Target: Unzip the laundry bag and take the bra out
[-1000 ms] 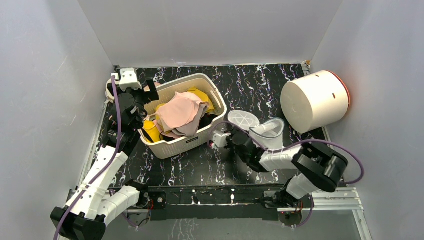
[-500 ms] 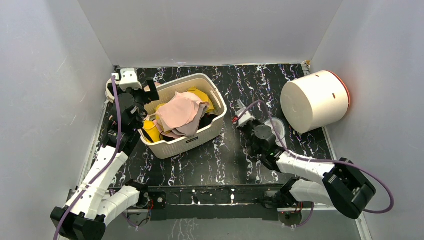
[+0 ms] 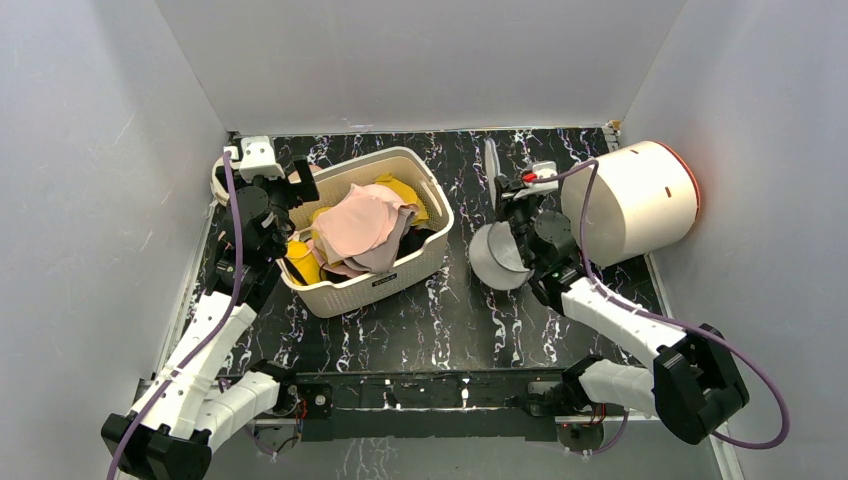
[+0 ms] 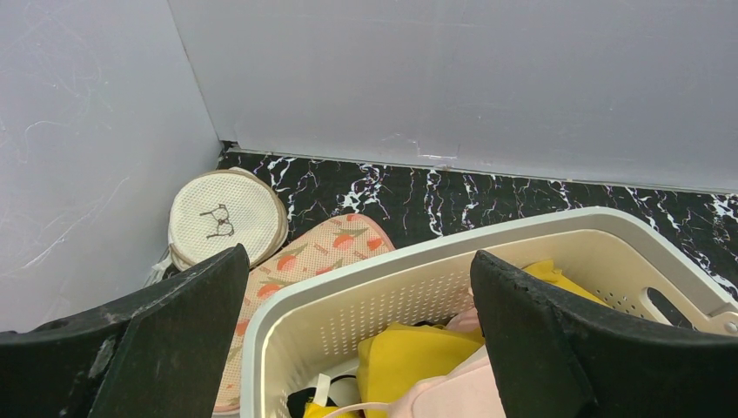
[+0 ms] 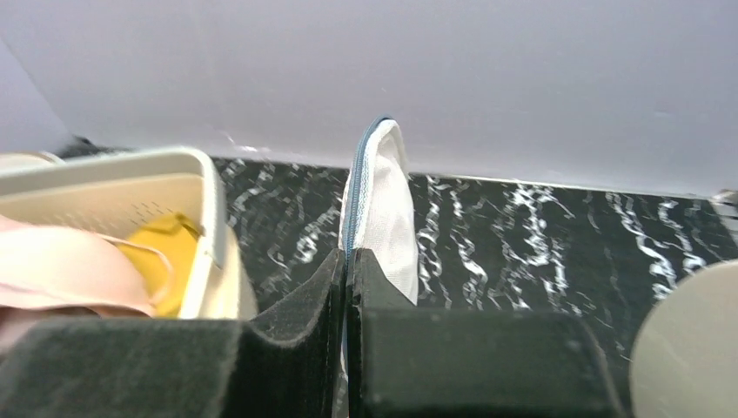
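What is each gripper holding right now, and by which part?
Right gripper pinches the laundry bag by its lid's zipper rim; left gripper holds nothing.

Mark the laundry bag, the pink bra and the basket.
laundry bag (image 3: 496, 260): top external view, on its rounded mesh body.
pink bra (image 3: 362, 222): top external view, on the uppermost cup.
basket (image 3: 372, 286): top external view, on its near outer wall.

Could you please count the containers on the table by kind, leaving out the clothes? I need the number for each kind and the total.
Basket: 1
Mesh laundry bags: 2
Flat disc: 1 (pink patterned disc)
White drum: 1
Total: 5
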You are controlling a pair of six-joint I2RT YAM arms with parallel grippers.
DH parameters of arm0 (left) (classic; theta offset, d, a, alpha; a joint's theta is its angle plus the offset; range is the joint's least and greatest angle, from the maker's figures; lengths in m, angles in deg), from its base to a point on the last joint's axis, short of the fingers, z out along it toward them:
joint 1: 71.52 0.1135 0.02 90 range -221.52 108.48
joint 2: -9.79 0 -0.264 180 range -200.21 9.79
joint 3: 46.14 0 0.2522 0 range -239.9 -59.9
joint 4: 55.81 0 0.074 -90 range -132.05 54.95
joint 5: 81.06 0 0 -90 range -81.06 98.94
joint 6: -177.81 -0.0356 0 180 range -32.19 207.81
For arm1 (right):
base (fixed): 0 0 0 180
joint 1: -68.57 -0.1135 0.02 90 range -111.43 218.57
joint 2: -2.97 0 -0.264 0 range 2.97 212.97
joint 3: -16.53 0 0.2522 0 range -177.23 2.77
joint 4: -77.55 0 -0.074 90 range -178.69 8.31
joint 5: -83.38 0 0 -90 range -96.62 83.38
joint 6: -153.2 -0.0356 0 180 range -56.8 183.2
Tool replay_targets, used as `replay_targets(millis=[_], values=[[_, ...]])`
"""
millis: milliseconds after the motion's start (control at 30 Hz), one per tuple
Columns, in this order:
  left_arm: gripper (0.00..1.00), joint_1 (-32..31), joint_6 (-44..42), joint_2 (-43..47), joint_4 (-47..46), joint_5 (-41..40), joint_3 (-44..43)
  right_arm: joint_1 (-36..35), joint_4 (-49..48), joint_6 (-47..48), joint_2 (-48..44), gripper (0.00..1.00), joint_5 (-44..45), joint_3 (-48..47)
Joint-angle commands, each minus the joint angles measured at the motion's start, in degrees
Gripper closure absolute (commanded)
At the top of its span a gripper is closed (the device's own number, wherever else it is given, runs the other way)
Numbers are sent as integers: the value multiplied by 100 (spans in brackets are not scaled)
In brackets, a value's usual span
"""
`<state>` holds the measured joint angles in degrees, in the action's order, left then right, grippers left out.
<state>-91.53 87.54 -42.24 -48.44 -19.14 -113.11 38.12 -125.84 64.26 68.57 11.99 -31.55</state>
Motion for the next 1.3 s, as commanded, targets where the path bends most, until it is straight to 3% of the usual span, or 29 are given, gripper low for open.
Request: replay_targets(millis=[0,333,467,667,1000,1267], values=[[2,-16,10,74,-152,3,12,39,-218,-1024,-90,100,-300,-479],[2,-19,27,61,-152,27,16,40,1648,-2841,-717,100,-155,-452],[2,-15,37,52,-132,48,4,40,2338,-4128,-1155,100,-77,-273],[2,-19,48,50,-119,54,1,45,2375,-5159,-1668,100,-330,332],[2,-21,70,42,-109,87,1,40,4909,-6000,-2373,100,793,220],[2,-19,77,10,-107,75,9,40,5870,-5971,-2376,100,833,291]])
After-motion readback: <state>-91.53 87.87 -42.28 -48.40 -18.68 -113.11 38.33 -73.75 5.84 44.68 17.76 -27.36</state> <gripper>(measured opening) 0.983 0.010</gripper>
